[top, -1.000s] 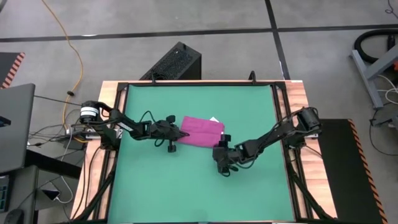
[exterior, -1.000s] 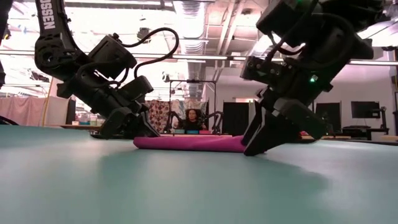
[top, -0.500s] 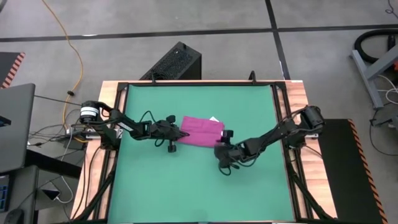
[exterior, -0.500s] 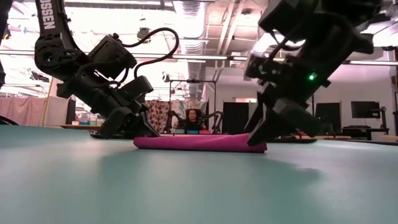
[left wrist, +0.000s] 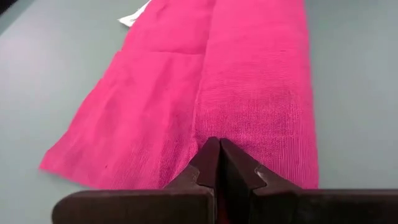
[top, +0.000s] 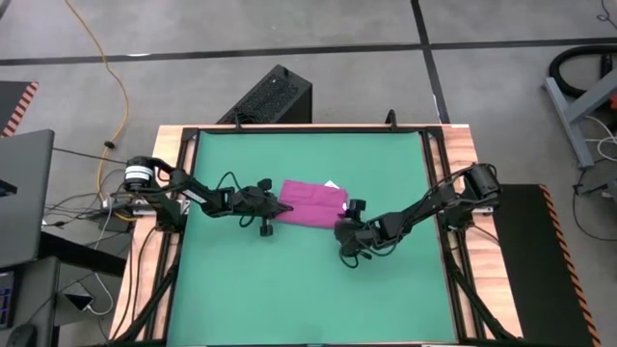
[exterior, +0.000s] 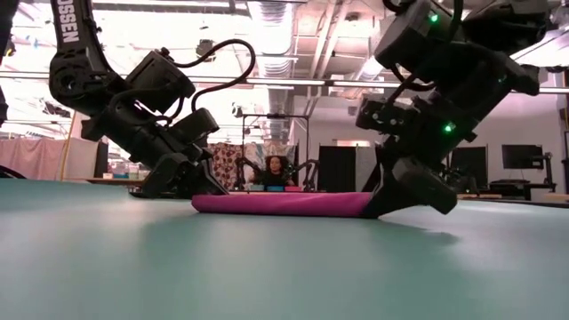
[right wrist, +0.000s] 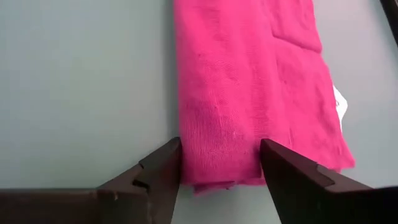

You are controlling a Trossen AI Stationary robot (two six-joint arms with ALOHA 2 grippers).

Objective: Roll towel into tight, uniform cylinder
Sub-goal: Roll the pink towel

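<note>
The magenta-pink towel [top: 310, 204] lies flat on the green mat [top: 289, 289], folded into a long strip with a thicker fold along its near side. A white tag [top: 332, 184] shows at its far right corner. My left gripper [left wrist: 217, 146] is shut at the towel's left end. My right gripper [right wrist: 221, 162] is open at the towel's right end. Its two fingers stand on either side of the thicker fold [right wrist: 217, 124], low over the mat. My left gripper sets its shut fingertips [left wrist: 219, 155] down on the towel's left end [left wrist: 214, 124], at the line where the thicker fold meets the thinner layer. It comes slanting down from the table's left, along the strip. The towel lies flat on the mat. My right gripper straddles the fold's right end [right wrist: 217, 174], slanting down from the table's right. I cannot tell whether its fingers touch the cloth.
The mat has a black frame and wooden side rails [top: 463, 145]. Free mat lies in front of and behind the towel. A black box [top: 270, 96] stands beyond the far edge. In the low view a person [exterior: 277, 169] sits in the room behind.
My right gripper has gone toward the table's far edge, turning as it went. It has come from the towel's near right corner farther onto the towel's right end. The towel and my left gripper have kept still.
</note>
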